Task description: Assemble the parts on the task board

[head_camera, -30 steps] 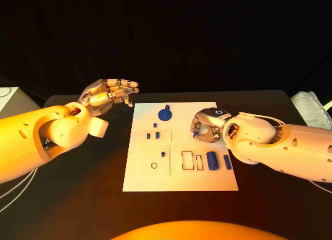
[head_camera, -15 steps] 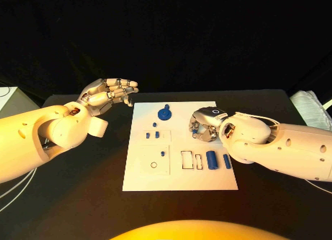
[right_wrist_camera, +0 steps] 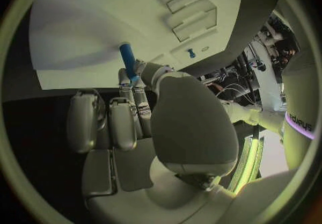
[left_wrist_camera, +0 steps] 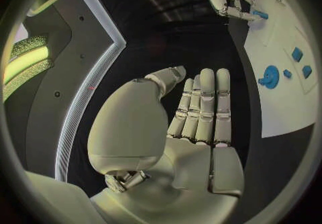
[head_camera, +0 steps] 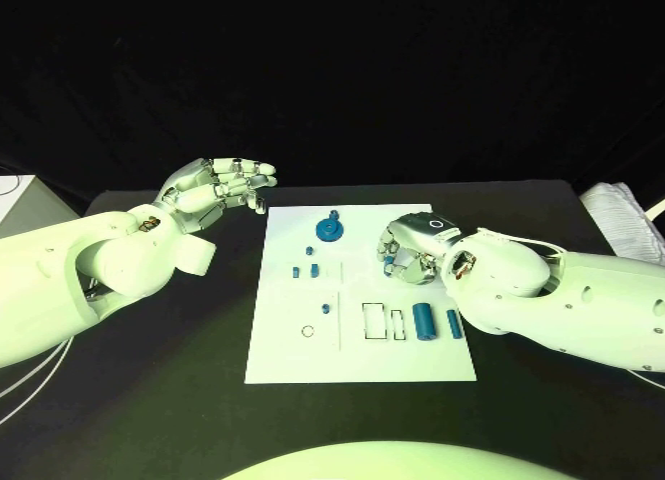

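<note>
The white task board [head_camera: 282,355] lies mid-table. On it are a blue gear [head_camera: 331,230] at the far end, several small blue pieces [head_camera: 315,269] in the middle, and two blue cylinders [head_camera: 423,322] beside rectangular slots [head_camera: 374,320]. My right hand [head_camera: 412,250] hovers low over the board's right side; it pinches a small blue peg [right_wrist_camera: 127,60] at its fingertips, the peg's tip in the air above the board. My left hand [head_camera: 217,188] hangs in the air off the board's far left corner, holding nothing, its fingers [left_wrist_camera: 204,106] lying side by side.
A white box [head_camera: 8,200] stands at the table's left edge with cables below it. A pale bundle [head_camera: 621,220] lies at the right edge. Black table surface surrounds the board.
My right hand has shifted and turned slightly over the board's right side, still with the peg. The left hand has stayed where it was.
</note>
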